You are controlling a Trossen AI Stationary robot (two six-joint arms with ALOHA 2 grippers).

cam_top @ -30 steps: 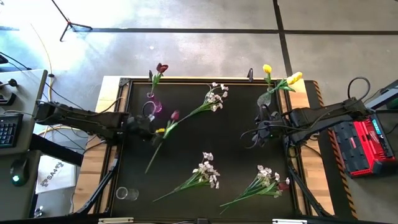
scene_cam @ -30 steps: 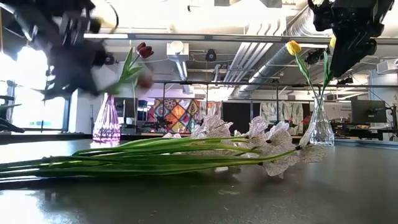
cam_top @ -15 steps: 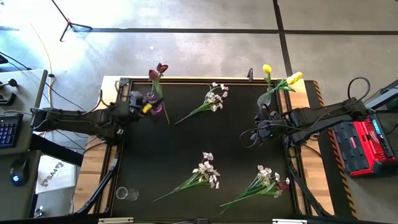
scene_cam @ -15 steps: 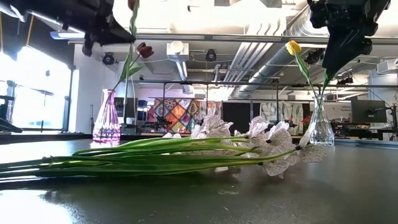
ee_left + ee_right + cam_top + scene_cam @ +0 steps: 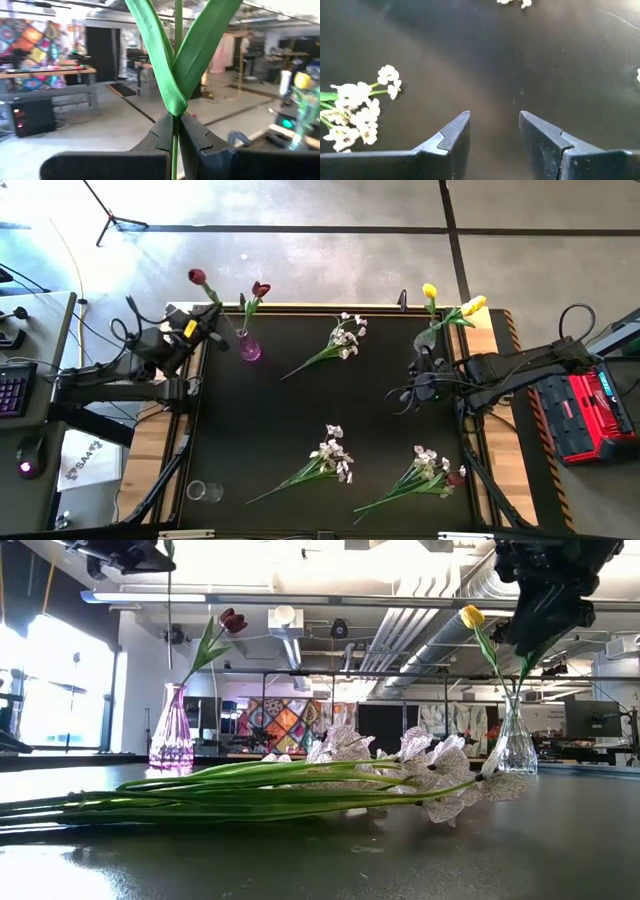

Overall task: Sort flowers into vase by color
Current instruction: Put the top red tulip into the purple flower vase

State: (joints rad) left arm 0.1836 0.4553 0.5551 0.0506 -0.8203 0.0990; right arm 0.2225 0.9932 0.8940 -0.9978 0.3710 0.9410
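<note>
Maroon tulip (image 5: 197, 277) clamped in left gripper (image 5: 205, 323) jaws beside purple vase (image 5: 249, 349) (one maroon already in); next, lower stem inside. Right gripper (image 5: 408, 402) jaws apart, idle.

Looks like a robotics lab or maker-type workshop. Bare concrete floor (image 5: 330, 265) marked with tape lines, exposed ducts (image 5: 440, 615) and pipes under the ceiling, workbenches (image 5: 47, 75) far back, a colourful patchwork panel (image 5: 275, 725) on the far wall, plus a keyboard (image 5: 12, 388) left of the black table (image 5: 380, 420).
</note>
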